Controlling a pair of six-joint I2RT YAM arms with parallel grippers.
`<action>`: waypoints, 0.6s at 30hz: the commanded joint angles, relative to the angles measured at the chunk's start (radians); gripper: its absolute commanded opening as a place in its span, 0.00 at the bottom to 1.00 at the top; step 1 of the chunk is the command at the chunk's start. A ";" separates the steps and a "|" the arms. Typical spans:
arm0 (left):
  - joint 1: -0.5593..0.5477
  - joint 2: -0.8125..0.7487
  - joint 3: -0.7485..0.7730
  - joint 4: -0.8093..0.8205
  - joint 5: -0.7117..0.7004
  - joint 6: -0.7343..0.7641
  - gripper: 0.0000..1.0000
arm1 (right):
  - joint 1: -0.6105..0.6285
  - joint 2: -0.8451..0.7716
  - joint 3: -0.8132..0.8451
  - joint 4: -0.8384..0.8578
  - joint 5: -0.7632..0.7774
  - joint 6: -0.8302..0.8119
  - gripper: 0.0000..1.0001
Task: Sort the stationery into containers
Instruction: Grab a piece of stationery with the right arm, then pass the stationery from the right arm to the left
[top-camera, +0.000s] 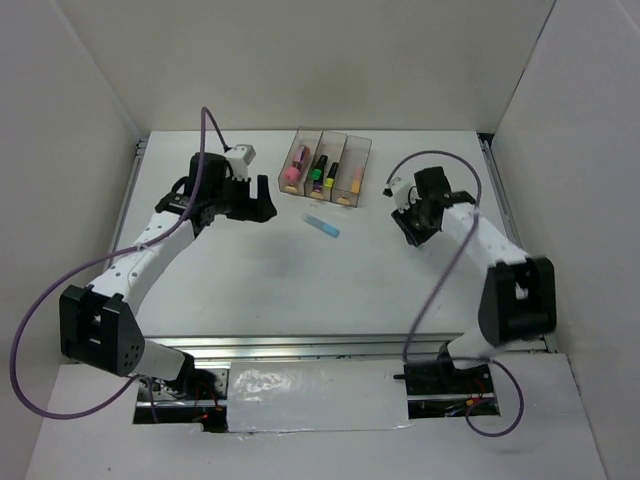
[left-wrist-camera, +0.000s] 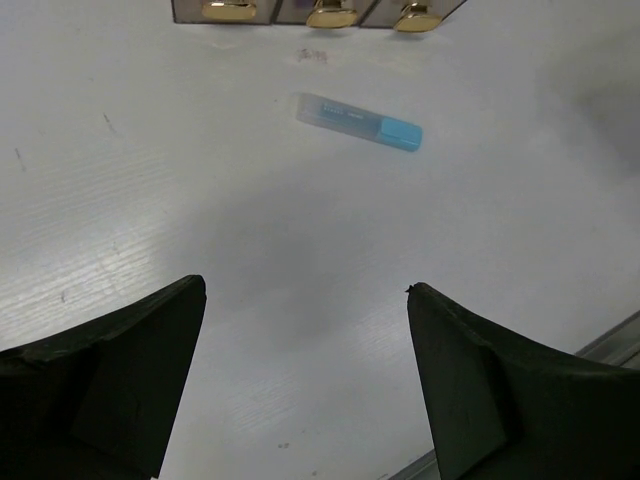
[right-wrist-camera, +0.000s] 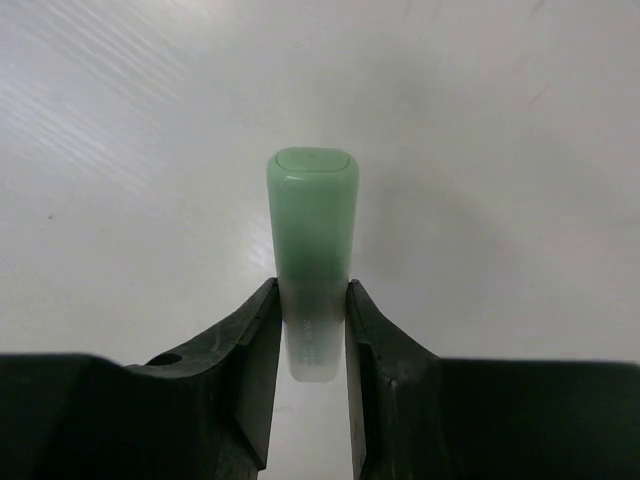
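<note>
Right hand (right-wrist-camera: 312, 300) gripping mint-green chunky highlighter (right-wrist-camera: 312, 210), likely mid-carry.
Next: pass it to left hand in front of smoky transparent plastic bins (top-camera: 345, 140); left hand (left-wrist-camera: 305, 300) open near light-blue highlighter (left-wrist-camera: 358, 121).

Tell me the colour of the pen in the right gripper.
The highlighter is mint green, paler at the gripped end; clearest in the right wrist view.
</note>
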 joint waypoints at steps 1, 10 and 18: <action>0.030 -0.040 0.070 0.012 0.164 -0.046 0.94 | 0.086 -0.303 -0.113 0.169 -0.047 -0.301 0.00; 0.049 0.037 0.207 -0.172 0.397 0.015 0.93 | 0.321 -0.896 -0.789 0.899 -0.159 -1.034 0.00; -0.102 -0.044 0.037 -0.160 0.595 0.020 0.90 | 0.508 -0.922 -0.995 1.372 -0.222 -1.263 0.00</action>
